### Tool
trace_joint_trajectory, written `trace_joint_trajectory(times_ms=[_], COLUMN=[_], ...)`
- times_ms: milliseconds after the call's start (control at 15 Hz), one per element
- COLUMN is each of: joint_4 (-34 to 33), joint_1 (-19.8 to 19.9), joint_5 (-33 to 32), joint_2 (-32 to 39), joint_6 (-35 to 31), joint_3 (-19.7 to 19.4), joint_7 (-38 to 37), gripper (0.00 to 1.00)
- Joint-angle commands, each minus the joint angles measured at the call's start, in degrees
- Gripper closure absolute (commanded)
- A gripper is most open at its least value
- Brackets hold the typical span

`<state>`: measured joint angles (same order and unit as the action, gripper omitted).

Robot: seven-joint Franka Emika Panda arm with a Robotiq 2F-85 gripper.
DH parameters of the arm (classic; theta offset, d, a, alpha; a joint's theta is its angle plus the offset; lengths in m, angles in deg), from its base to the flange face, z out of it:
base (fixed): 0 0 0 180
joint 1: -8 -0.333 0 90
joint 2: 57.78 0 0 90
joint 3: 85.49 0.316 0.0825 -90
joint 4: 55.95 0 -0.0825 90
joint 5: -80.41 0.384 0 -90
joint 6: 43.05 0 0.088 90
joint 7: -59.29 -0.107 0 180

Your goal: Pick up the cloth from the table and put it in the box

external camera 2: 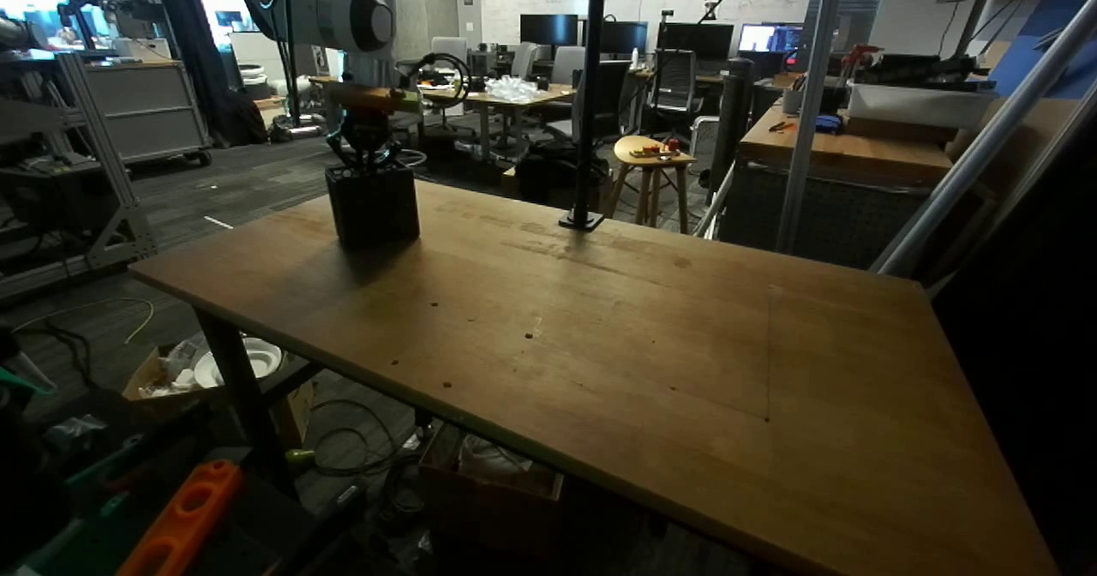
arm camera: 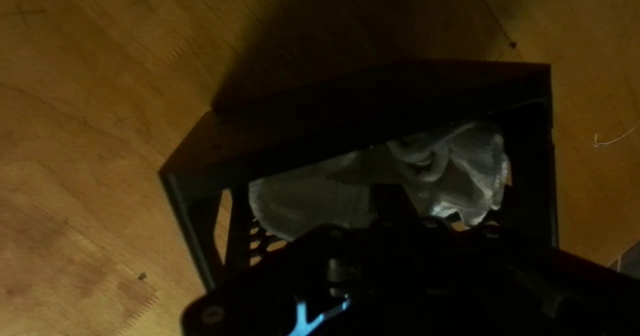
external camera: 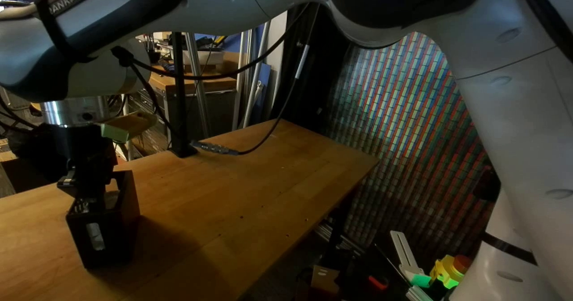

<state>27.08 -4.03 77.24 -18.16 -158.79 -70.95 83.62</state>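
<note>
The box is black with slotted walls and stands on the table; it shows in both exterior views (external camera: 118,240) (external camera 2: 375,207) and in the wrist view (arm camera: 370,101). The cloth (arm camera: 310,201) is pale grey and lies crumpled inside the box, below the rim, over a honeycomb floor. My gripper (arm camera: 392,196) points down with its fingertips together in the middle of the cloth. The cloth shows on both sides of the fingertips; the pinch itself is dark and partly hidden. In both exterior views the gripper (external camera: 88,200) (external camera 2: 370,161) reaches down into the box's open top.
The wooden table (external camera: 241,189) also shows in an exterior view (external camera 2: 643,327). A black post (external camera: 178,95) stands at the table's edge, also visible in an exterior view (external camera 2: 587,113). A dark cable with a metal connector (external camera: 215,148) hangs by the post. The box is close to a table edge.
</note>
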Motion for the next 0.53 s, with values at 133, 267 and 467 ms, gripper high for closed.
trace_joint_trajectory(times_ms=[133,267,467], joint_4=[1.8,2.4,3.7], joint_1=[-0.7,-0.6,0.0], joint_5=[-1.4,-1.7,-2.1], joint_2=[-3.0,-4.4,-7.1], joint_6=[-0.2,-0.9,-1.5], joint_3=[-1.5,-2.0,-2.9], joint_7=[-2.6,-3.5,-4.5], gripper=[0.97,0.98,0.98])
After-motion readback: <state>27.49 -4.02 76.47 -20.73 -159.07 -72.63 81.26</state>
